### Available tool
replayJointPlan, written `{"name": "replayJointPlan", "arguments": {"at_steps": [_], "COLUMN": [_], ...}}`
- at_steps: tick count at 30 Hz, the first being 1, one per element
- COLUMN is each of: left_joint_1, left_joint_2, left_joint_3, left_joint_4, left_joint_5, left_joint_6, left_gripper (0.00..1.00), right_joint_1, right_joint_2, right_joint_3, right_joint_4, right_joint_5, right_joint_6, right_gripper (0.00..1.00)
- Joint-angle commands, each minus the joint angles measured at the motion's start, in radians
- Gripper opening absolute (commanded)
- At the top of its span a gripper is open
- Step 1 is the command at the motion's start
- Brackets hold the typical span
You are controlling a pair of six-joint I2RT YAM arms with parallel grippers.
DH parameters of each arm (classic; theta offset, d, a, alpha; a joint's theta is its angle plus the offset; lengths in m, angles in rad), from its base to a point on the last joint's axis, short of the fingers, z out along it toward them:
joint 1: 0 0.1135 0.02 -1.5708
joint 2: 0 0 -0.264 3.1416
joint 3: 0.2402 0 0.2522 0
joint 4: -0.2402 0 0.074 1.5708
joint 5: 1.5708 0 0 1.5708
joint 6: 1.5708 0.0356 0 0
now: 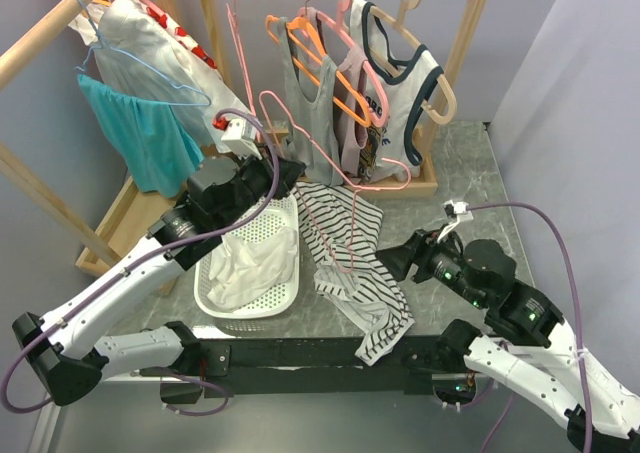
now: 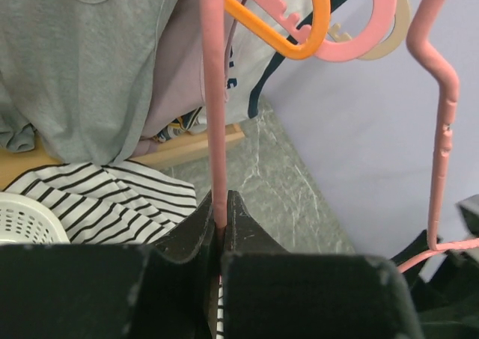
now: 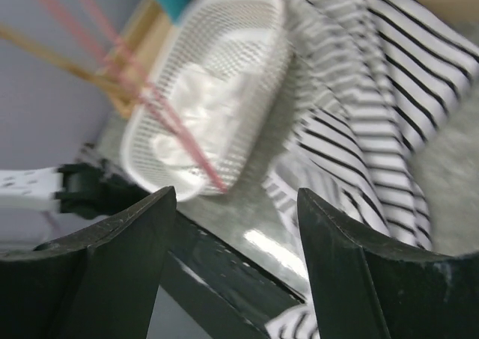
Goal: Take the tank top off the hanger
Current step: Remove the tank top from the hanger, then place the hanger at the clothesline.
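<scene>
Pinching the pink hanger (image 2: 213, 92), the left gripper (image 2: 218, 204) is clenched; the right gripper (image 3: 236, 194) gapes, holding nothing.

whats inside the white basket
A crumpled white cloth lies in the white perforated plastic basket, covering most of its floor. Anything beneath the cloth is hidden from view.
</scene>
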Motion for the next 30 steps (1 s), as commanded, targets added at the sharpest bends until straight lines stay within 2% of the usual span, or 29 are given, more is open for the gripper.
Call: {"name": "replayJointPlan", "arguments": {"at_steps": [1,9,21,29,30], "left_joint_1": [0.003,0.003,0.003,0.004,0.003], "left_joint_2": [-0.002,0.047,0.077,0.069,0.069], "left_joint_3": [-0.012,0.0,0.023,-0.037,-0.04], "left_joint_4": [-0.012,0.049,0.084,0.135,0.144], "left_joint_5": [0.028,0.092,0.187,0.253,0.264], "left_joint_6": [-0.008,-0.045,-0.09,-0.139,-0.142], "left_gripper": [0.01,0.01,0.01,0.01,0.01], "right_joint_1": [-0.001,0.001,-0.001,0.001,0.001], "right_joint_2": [0.023,0.164,0.176,0.164,0.164], "right_joint_3": [0.074,0.108,0.055,0.035,0.034], "right_joint_4": [0.196,0.225,0.323,0.34,0.344], "right_joint_5": [-0.168,-0.288,-0.264,-0.205,-0.204], "right_joint_6": [-0.087,-0.164,-0.172,-0.184,-0.18], "right_gripper": [0.73,0.74,0.72,0.54,0.47]}}
